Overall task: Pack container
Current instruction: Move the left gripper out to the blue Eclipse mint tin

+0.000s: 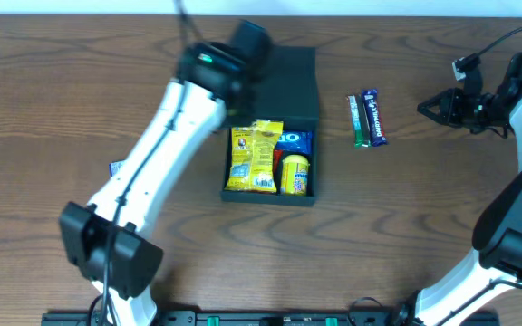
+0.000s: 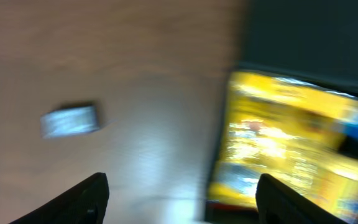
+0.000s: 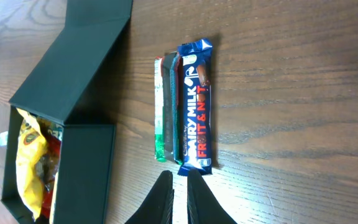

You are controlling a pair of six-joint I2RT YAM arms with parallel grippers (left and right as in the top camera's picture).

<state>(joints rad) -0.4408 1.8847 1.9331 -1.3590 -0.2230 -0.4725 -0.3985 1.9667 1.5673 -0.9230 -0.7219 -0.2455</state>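
Observation:
The container point(image 1: 299, 86) is a dark box in the middle of the table with its flap lid open at the back. It holds yellow snack packets point(image 1: 253, 156), a blue packet point(image 1: 294, 140) and a yellow tub point(image 1: 295, 174). My left gripper point(image 1: 247, 43) hovers over the container's back left corner. In the blurred left wrist view its fingers point(image 2: 182, 199) are wide open and empty, above the container's left edge and a yellow packet point(image 2: 284, 143). My right gripper point(image 1: 424, 108) is shut and empty, right of two bars. In the right wrist view its fingers point(image 3: 179, 199) point at the blue chocolate bar point(image 3: 197, 106).
A green bar point(image 1: 358, 120) and the blue chocolate bar point(image 1: 374, 118) lie side by side right of the container; the green bar also shows in the right wrist view point(image 3: 160, 109). A small blue-white packet point(image 1: 116, 167) lies on the table at the left, seen also in the left wrist view point(image 2: 70, 120).

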